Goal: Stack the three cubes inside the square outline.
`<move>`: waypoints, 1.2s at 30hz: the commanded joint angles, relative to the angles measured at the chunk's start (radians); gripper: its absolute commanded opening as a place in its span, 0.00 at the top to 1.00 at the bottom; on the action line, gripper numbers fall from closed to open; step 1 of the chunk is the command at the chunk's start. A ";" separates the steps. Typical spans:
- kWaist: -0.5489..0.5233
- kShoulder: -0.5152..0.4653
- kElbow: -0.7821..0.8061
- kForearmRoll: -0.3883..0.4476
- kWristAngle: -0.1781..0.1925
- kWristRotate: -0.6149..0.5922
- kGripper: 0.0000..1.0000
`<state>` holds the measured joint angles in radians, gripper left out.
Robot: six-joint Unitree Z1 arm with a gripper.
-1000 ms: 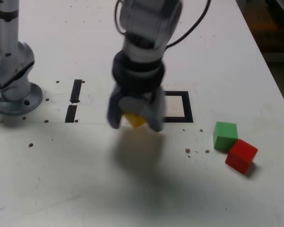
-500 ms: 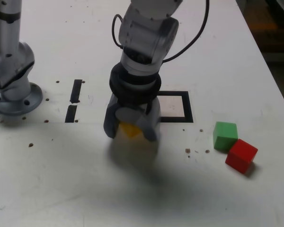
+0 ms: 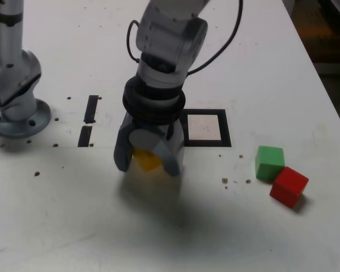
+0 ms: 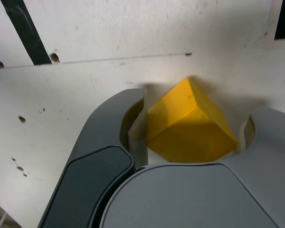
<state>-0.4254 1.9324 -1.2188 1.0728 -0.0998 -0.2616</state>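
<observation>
And the hand [image 3: 147, 167] grips the yellow cube [image 4: 190, 123] askew, centre-left of the exterior view! The outline [image 3: 225, 128] waits right of centre; green [image 3: 270, 163] and red [image 3: 289, 186] lower right. Best square that cube up, then lower gently.

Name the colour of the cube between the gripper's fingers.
The cube is yellow, leaning to orange; the wrist view shows it best.
</observation>
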 commanded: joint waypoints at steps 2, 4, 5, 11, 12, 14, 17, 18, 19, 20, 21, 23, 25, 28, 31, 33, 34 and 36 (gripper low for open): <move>0.001 -0.006 0.010 -0.008 -0.020 0.001 0.69; 0.001 -0.008 0.014 -0.012 -0.028 0.001 0.67; 0.001 -0.009 0.017 -0.013 -0.029 0.001 0.64; 0.001 -0.019 0.036 -0.011 -0.026 0.001 0.21; 0.001 -0.021 0.035 -0.012 -0.021 0.001 0.16; 0.001 -0.026 0.033 -0.013 -0.008 0.000 0.09; 0.000 -0.037 0.027 -0.012 0.009 -0.004 0.05; 0.000 -0.040 0.026 -0.011 0.011 -0.007 0.05; -0.001 -0.044 0.026 -0.011 0.012 -0.010 0.05; -0.002 -0.048 0.025 -0.010 0.012 -0.013 0.04; -0.004 -0.051 0.024 -0.010 0.012 -0.016 0.04; -0.008 -0.057 0.017 -0.009 0.010 -0.021 0.04; -0.016 -0.061 -0.004 -0.004 0.014 -0.025 0.04; -0.038 -0.050 -0.092 0.032 0.043 -0.028 0.04; -0.070 -0.006 -0.277 0.152 0.109 -0.031 0.03; -0.088 0.032 -0.414 0.255 0.155 -0.029 0.03; -0.095 0.053 -0.481 0.305 0.175 -0.026 0.03; -0.108 0.094 -0.602 0.388 0.206 -0.016 0.03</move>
<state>-0.5296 2.0176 -1.5417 1.3510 0.1016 -0.2809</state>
